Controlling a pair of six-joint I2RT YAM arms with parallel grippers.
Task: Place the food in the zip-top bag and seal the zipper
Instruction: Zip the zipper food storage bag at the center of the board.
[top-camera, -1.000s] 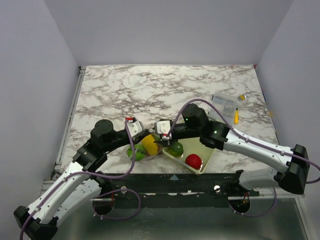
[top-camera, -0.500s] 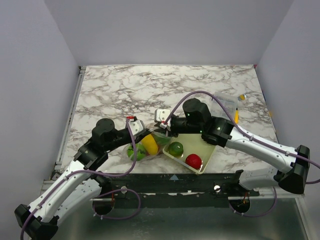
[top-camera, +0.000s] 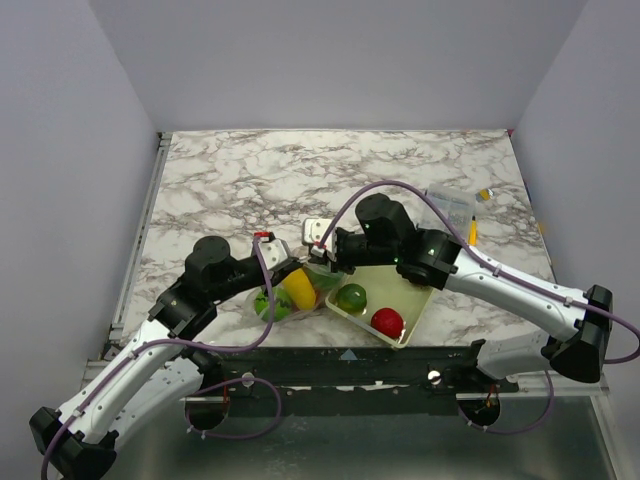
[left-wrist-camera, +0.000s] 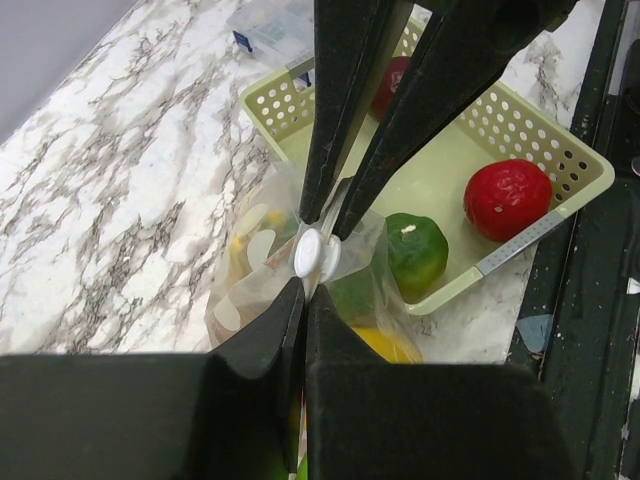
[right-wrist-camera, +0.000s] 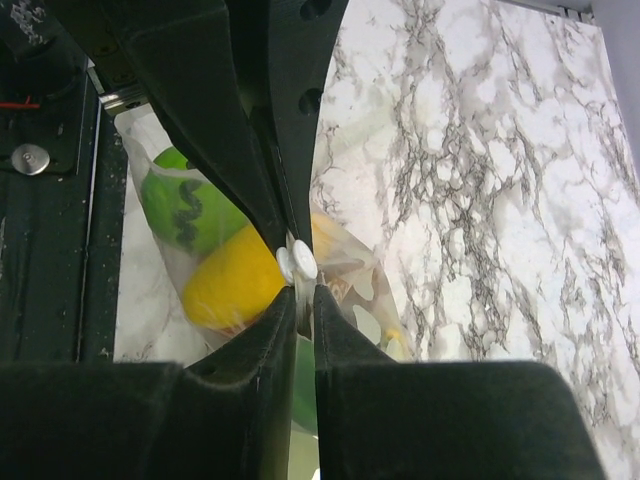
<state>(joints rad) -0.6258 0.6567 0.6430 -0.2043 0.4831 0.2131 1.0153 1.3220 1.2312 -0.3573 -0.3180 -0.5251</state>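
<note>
The zip-top bag (top-camera: 283, 298) lies just left of the basket, with a yellow piece (top-camera: 299, 288) and a green piece (top-camera: 268, 304) of food inside. My left gripper (top-camera: 298, 272) is shut on the bag's mouth edge (left-wrist-camera: 305, 290), just below a white zipper slider (left-wrist-camera: 315, 257). My right gripper (top-camera: 318, 264) is shut on the same edge from the opposite side (right-wrist-camera: 300, 292), tip to tip with the left, the slider (right-wrist-camera: 297, 262) between them. In the right wrist view the yellow piece (right-wrist-camera: 235, 290) and the green piece (right-wrist-camera: 185, 215) show through the bag (right-wrist-camera: 350, 270).
The pale yellow-green basket (top-camera: 415, 300) sits right of the bag and holds a green piece (top-camera: 351, 297) and a red piece (top-camera: 387, 322); a dark red one (left-wrist-camera: 395, 85) shows in the left wrist view. A rigid clear box (top-camera: 450, 208) and a small yellow item (top-camera: 473, 232) lie at the far right.
My right gripper has shifted a little and closed on the bag's mouth edge. The left gripper has stayed on the bag.
</note>
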